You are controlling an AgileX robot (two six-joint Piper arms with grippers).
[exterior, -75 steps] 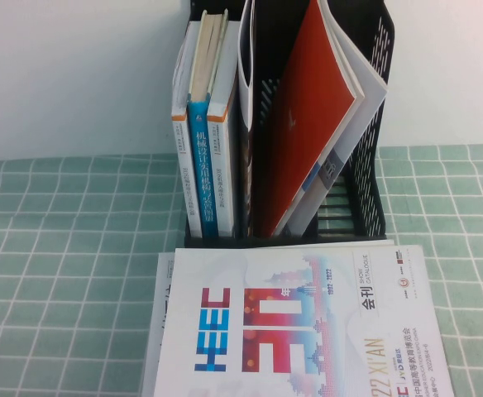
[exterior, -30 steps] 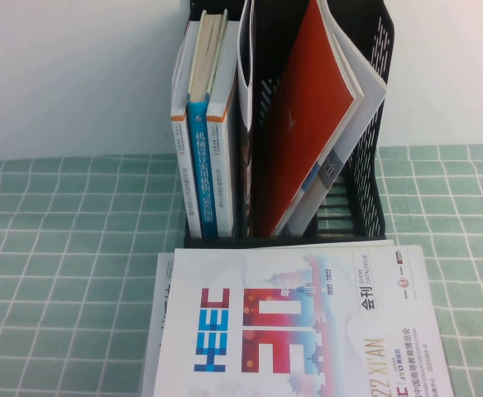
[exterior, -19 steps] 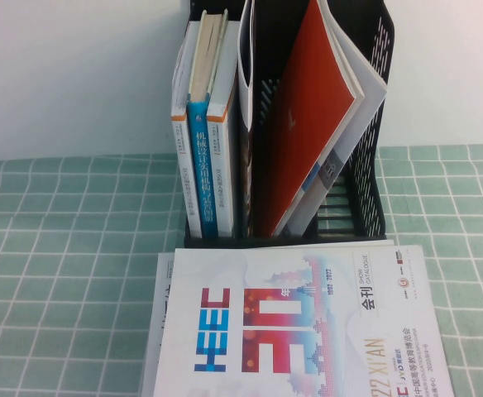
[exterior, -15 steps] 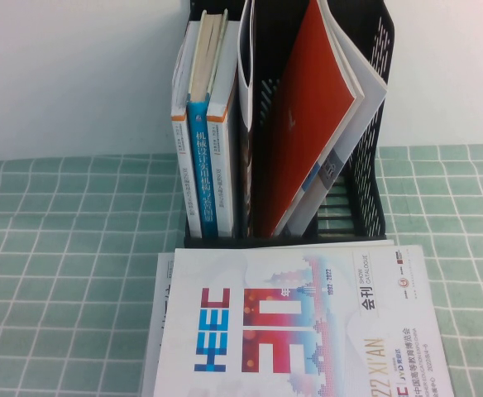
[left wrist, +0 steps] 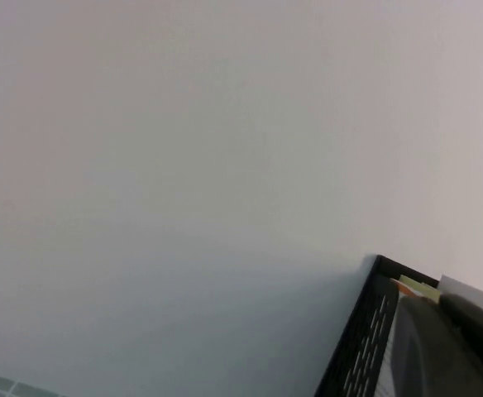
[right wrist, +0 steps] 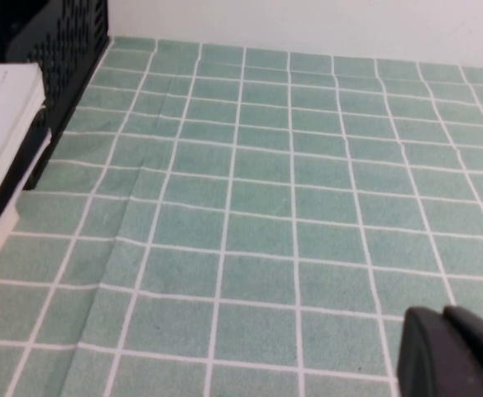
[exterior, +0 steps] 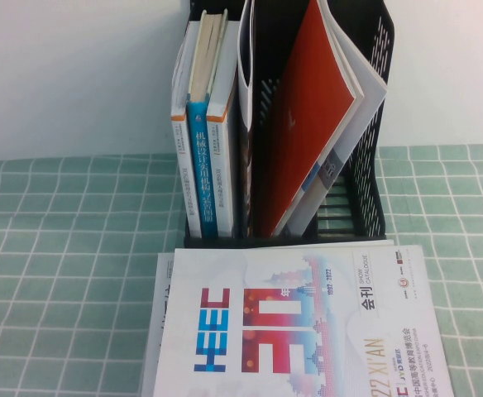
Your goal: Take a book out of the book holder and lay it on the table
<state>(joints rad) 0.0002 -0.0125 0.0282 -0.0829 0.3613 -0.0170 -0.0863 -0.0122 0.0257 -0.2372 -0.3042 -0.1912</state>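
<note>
The black book holder [exterior: 374, 124] stands at the back of the green grid table [exterior: 68, 248]. A thin white magazine [exterior: 245, 58] stands edge-on in its middle slot; its cover is hidden, so I cannot tell whether it is the book. No sandy-brown cover shows anywhere. Neither gripper shows in the high view. My left gripper [left wrist: 438, 302] is shut and empty, up beside the holder's perforated top corner [left wrist: 361, 347], facing the wall. My right gripper [right wrist: 444, 314] is shut and empty, low over the bare cloth [right wrist: 266, 190] to the right of the holder [right wrist: 59, 41].
A red-covered book [exterior: 308, 124] leans in the holder's right slots. Blue and white books [exterior: 204, 165] fill the left slot. The white HEEC 30 magazine [exterior: 299, 322] lies flat in front of the holder on another publication [exterior: 157, 331]; its edge shows in the right wrist view [right wrist: 2, 124].
</note>
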